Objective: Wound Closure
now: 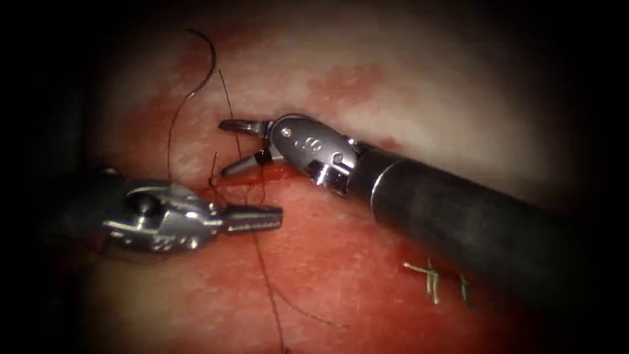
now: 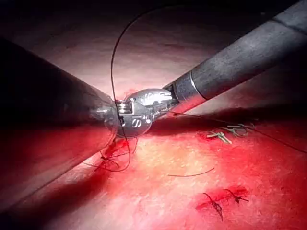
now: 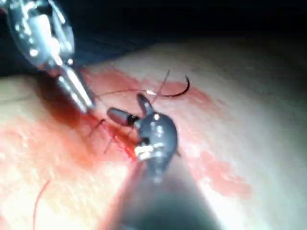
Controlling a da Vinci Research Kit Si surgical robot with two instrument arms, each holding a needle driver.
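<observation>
Glossy metal right hand (image 1: 230, 147), matt dark shaft (image 1: 458, 216), wet glistening tissue (image 1: 367, 288)

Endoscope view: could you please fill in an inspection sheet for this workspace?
Surface: tissue, with red fluid in patches.
Job's things: cut between the tools; needle lies free on the tissue, above and left of the cut, held by neither; thread trails from it across the cut.
Clutter: cut ends right of the cut.
Grippers: left pincer shut, thread passing by it, grip on it unclear; right pincer open, holding nothing.
Cables: nothing seen.
Surroundings: dark, nothing seen.
</observation>
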